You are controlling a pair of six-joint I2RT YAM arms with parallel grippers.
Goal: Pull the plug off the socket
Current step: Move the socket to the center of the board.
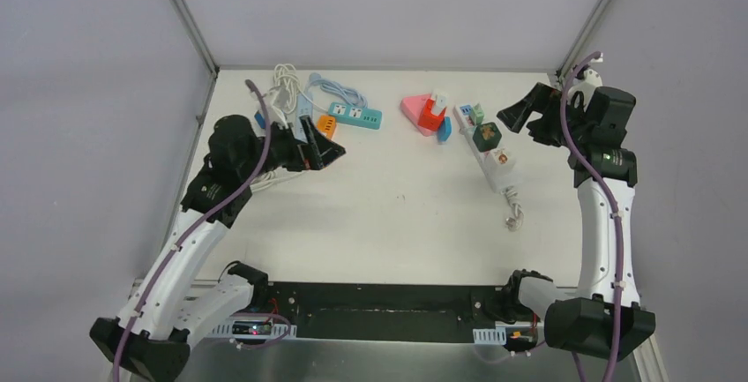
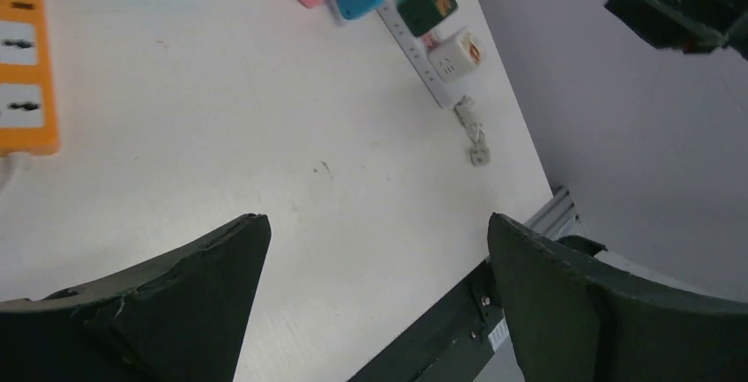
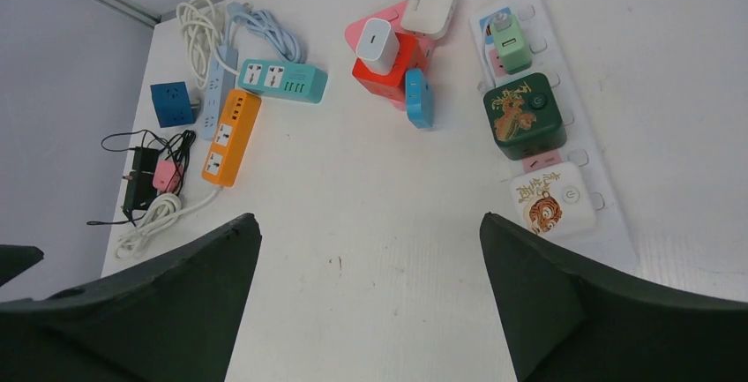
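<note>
bright, even overhead light; soft short shadows; wrist views sharp on the table [image 3: 370, 250], fingers [image 3: 582, 311] slightly blurred.

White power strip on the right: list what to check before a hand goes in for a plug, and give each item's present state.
1. Right hand open and empty: ok, jaws wide apart.
2. Left hand open and empty: ok.
3. Plugs seated in the white power strip: ok; light green plug, dark green cube, white cube.
4. Right hand lined up on a plug: not ok, all sit off-centre in its wrist view.
5. Left hand bracing the strip: not ok, it is across the table by the orange strip.
6. How tightly the plugs grip: cannot tell.
</note>
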